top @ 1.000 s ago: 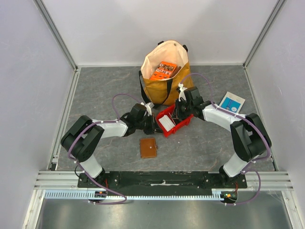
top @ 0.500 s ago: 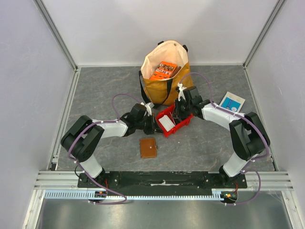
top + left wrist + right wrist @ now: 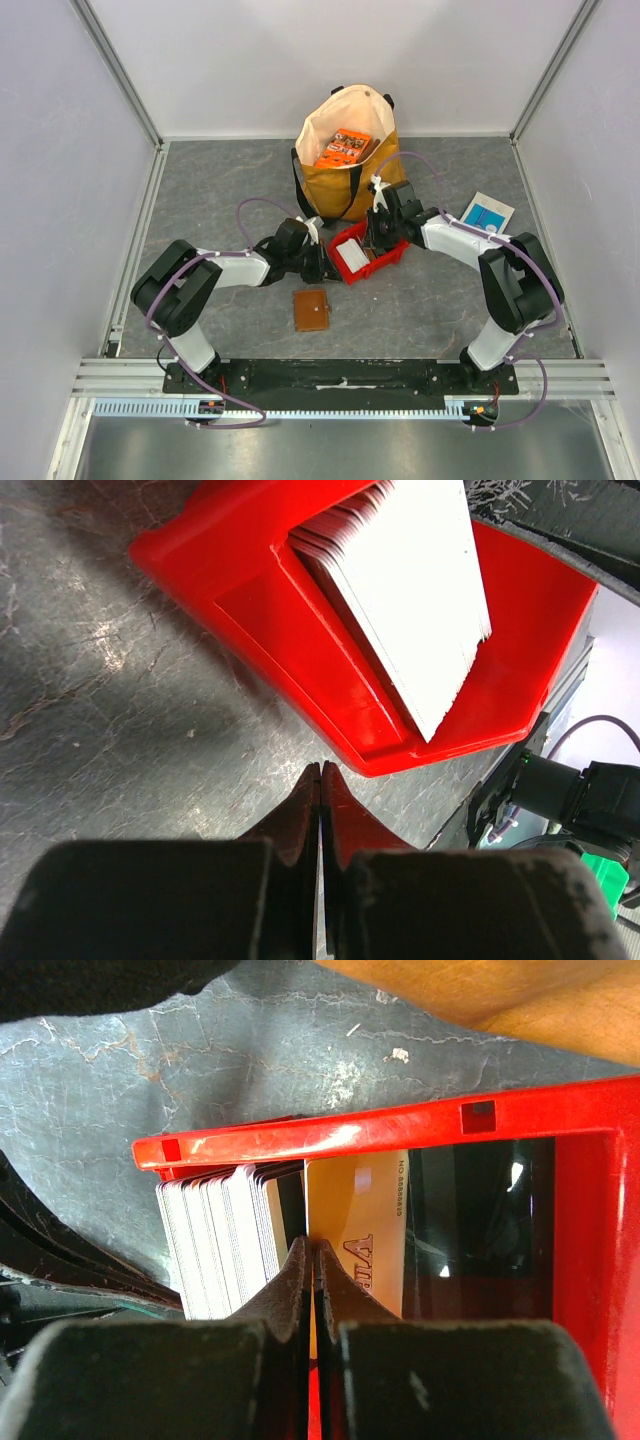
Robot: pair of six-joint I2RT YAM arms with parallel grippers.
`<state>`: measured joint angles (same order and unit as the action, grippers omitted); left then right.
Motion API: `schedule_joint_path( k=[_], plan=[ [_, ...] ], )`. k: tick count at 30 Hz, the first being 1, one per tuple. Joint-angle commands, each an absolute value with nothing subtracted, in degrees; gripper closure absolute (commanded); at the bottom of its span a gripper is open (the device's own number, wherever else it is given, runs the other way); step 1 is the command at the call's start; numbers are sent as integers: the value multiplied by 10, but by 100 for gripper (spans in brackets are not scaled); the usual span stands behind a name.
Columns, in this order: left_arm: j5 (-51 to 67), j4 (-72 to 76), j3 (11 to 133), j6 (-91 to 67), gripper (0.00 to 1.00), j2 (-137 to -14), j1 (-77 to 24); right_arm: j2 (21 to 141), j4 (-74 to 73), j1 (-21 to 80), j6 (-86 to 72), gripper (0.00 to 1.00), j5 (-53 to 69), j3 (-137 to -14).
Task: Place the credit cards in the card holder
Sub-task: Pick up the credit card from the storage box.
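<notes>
**Bin nudged, no card out yet**

Over the last second my right arm has edged a little to the left, and the red bin (image 3: 385,262) has shifted slightly to the right and away from me. My left arm has also edged slightly to the right; nothing else has moved.

My right claw (image 3: 313,1255) is clenched, with its tips down inside the bin. They sit in the gap between the upright stack of credit cards (image 3: 215,1245) on the left and a single gold card (image 3: 360,1220) on the right. From the wrist view I cannot tell whether the edge of that gold card is nipped between the tips or only lies beside them.

My left claw is also clenched and grasps nothing. Its tips are just beside the bin's near-left wall, which I judge is to brace the bin; I cannot say whether they touch it.

The card holder (image 3: 311,309) lies flat on the surface (image 3: 220,180), nearer to me than the bin and apart from it, and it looks folded shut.

As I read it, the task is at its very start. The small shove only loosened the bin, every card I can see sits inside it, and the holder remains to be opened.
</notes>
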<state>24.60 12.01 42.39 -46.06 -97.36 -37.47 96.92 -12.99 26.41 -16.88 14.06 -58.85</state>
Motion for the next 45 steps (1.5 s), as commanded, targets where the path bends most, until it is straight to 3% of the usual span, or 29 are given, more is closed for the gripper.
schedule_joint_path(
  k=[1,20,33,35,37,45],
  plan=[
    [250,120,439,-437,98,-976,-376,961,-152,261,-153,100,110,-601],
    [250,116,440,-434,98,-974,-376,931,-170,255,-146,99,40,-587],
    [249,116,441,-433,98,-976,-375,969,-162,255,-149,76,88,-602],
    [251,116,442,-432,98,-977,-376,967,-160,255,-149,79,88,-600],
    [250,116,442,-432,98,-977,-376,962,-159,255,-149,91,85,-601],
    [234,107,432,-435,98,-940,-376,870,-142,255,-138,97,42,-587]
  ],
)
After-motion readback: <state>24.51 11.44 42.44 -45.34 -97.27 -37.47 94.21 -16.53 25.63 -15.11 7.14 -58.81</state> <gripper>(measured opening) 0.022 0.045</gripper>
